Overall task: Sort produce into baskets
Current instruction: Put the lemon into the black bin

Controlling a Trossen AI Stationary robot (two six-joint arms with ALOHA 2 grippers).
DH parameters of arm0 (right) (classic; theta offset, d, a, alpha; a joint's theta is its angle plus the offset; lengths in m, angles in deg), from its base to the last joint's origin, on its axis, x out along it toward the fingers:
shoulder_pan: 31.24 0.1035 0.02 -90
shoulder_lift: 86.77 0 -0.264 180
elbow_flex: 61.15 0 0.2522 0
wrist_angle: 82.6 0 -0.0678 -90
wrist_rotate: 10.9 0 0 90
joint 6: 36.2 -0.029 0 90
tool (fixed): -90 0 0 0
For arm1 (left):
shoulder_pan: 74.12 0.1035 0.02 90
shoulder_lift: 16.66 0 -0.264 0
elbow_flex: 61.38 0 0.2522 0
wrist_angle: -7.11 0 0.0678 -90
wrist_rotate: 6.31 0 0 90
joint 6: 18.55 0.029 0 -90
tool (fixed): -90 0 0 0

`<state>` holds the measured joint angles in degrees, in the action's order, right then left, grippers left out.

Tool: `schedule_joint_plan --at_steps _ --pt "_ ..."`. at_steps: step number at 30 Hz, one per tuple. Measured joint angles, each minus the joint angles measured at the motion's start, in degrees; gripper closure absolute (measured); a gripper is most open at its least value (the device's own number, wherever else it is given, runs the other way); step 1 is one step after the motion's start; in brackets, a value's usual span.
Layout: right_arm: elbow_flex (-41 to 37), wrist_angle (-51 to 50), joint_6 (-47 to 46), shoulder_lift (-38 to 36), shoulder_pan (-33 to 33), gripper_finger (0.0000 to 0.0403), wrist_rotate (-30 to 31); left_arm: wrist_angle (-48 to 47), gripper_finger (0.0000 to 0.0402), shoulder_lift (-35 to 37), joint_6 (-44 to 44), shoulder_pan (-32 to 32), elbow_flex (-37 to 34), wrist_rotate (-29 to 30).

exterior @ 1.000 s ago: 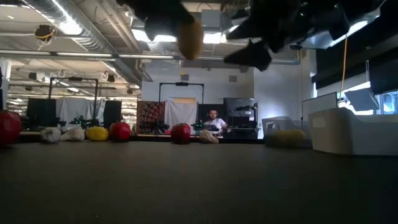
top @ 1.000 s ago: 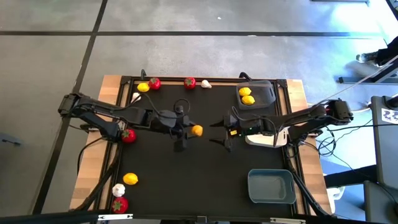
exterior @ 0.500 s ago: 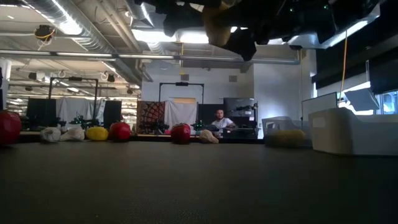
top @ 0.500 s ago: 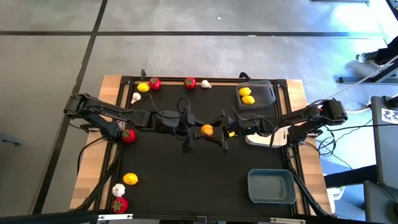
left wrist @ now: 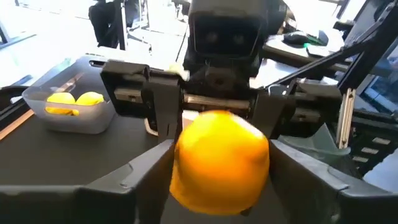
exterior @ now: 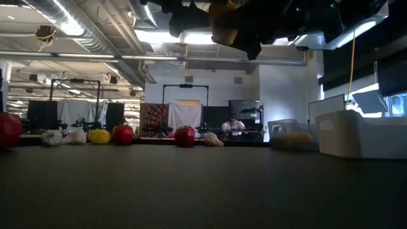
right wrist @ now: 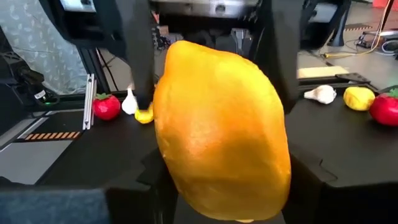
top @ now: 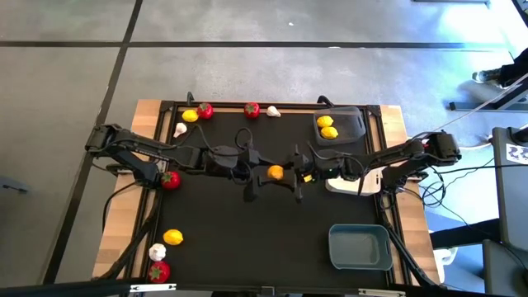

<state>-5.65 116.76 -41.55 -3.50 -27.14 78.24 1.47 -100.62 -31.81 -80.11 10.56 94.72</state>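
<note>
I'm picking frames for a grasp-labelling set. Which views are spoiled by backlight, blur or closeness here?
Low view: both arms and the lemon are dark shapes against bright ceiling lights. Left wrist view: the lemon is soft-edged, and the windows behind are washed out. Right wrist view: the lemon fills most of the picture, hiding much of the scene. High view: evenly lit, with the lemon small between the left claw and right claw.

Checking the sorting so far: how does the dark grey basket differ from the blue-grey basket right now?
The dark grey basket holds two yellow lemons; the blue-grey basket holds nothing. The dark grey one sits at the table's far right corner, the blue-grey one at the near right corner. The dark grey one is darker and looks translucent; the blue-grey one is paler. Both are rounded rectangular trays on the black mat.
</note>
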Motion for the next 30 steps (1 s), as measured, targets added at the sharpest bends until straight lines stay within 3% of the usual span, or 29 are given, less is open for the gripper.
schedule_joint_plan --at_steps 4,8,13,19,30 --pt "0.00 -2.11 -0.47 -0.56 0.00 0.0186 0.09 -2.25 0.0104 0.57 0.24 0.04 0.00 0.00" --pt "0.02 -7.01 -0.45 -3.55 -0.02 0.0187 3.23 -7.06 0.0094 1.25 0.28 0.04 0.00 0.04" --pt "0.02 -18.21 -0.29 -10.00 -0.02 0.0196 10.40 -13.22 0.0093 0.24 -2.28 0.00 -0.32 0.32" --pt "0.04 -34.43 -1.67 -18.81 -1.10 0.0188 19.71 -8.87 0.0092 -2.03 -6.32 -0.29 -3.58 0.83" --pt "0.04 -54.67 -5.53 -25.80 -17.86 0.0186 20.14 -4.46 0.0092 -8.77 -9.44 -0.25 -3.67 1.18"
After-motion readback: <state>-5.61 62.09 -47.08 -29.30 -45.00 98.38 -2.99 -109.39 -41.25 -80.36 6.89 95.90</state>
